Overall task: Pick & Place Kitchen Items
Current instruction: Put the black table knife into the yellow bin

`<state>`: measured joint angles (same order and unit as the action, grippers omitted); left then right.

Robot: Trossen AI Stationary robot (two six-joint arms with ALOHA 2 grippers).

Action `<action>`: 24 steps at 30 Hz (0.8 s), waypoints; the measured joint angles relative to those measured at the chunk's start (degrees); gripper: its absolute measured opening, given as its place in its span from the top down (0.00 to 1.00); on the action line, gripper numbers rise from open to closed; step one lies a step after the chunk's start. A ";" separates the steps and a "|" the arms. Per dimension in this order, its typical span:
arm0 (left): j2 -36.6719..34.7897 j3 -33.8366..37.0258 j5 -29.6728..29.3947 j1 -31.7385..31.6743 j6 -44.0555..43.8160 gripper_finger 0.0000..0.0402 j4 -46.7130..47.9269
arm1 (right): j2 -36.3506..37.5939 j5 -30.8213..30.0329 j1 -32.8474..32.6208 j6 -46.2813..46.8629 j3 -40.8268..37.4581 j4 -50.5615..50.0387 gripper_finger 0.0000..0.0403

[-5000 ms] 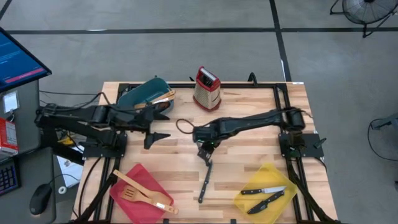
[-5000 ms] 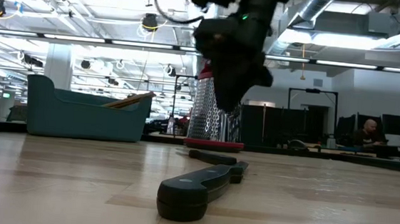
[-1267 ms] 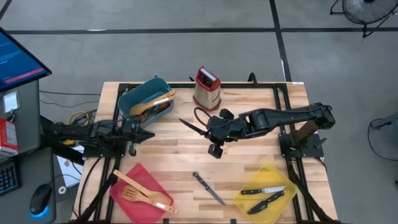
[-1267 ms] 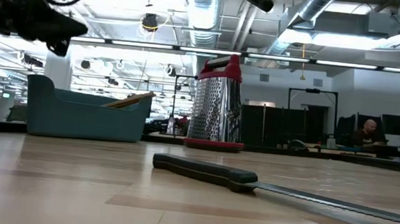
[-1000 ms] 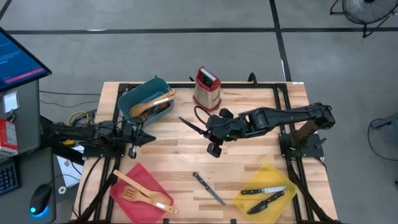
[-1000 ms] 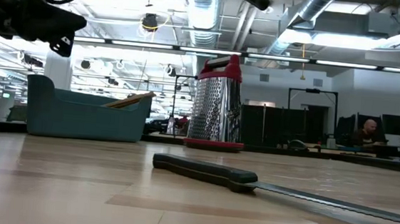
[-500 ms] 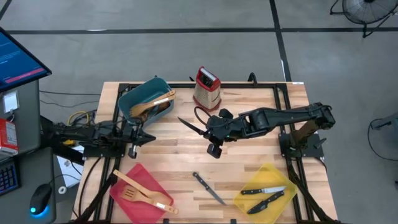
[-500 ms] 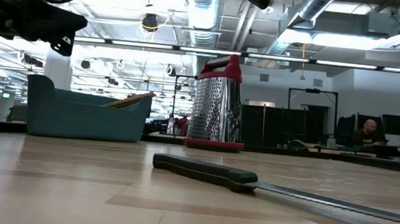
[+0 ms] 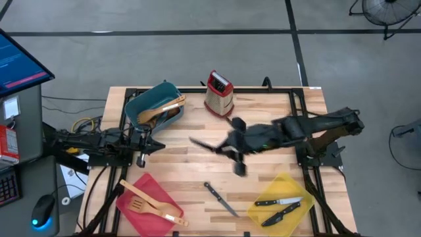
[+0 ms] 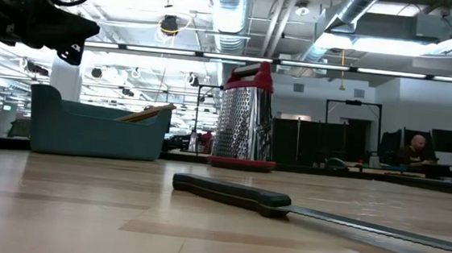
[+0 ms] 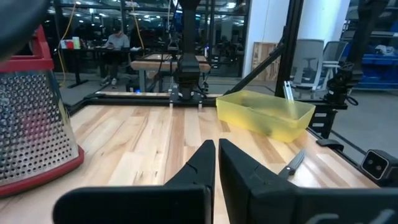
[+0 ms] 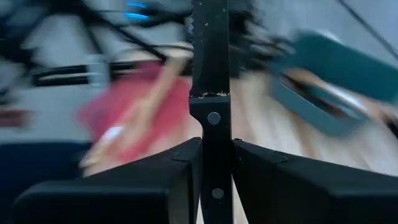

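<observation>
Right gripper point(image 12: 216, 163) clamped on a black-handled knife point(image 12: 209, 74) above table centre point(image 9: 197, 168), second knife point(image 9: 220, 199) flat near the front edge; left gripper point(image 11: 216, 163) closed, empty, by the teal bin point(image 9: 152, 105).

In the high view the right end effector point(image 9: 231, 146) and the knife point(image 9: 205, 144) it carries are smeared by motion above the middle of the surface point(image 9: 191, 172), so the blade's outline cannot be made out. In the right wrist view everything behind that knife, the red bin point(image 12: 134, 106) and the teal bin point(image 12: 333, 78) included, is streaked, and the blade's tip runs off the picture's edge. In the low view the knife on the surface point(image 10: 233, 195) is cut off at the picture's edge along its blade, and the left end effector point(image 10: 60, 24) shows only as a dark shape partly out of frame.
</observation>
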<state>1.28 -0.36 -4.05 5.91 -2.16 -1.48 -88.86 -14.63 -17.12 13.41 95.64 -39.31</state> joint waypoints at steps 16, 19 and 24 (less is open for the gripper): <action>3.07 0.00 -0.02 0.00 -0.02 0.99 -0.31 | 8.07 15.59 -18.79 -19.28 0.09 10.03 0.82; 3.11 0.00 -0.02 0.00 -0.02 0.99 -0.39 | 7.19 11.34 -19.89 -15.35 0.09 4.13 0.82; 3.23 0.00 -0.02 0.00 -0.02 0.99 -0.59 | 5.12 5.04 -20.47 0.57 -0.58 -10.41 0.82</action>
<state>4.51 -0.36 -4.08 5.91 -2.17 -2.06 -83.74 -9.60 -37.58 13.98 95.05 -49.71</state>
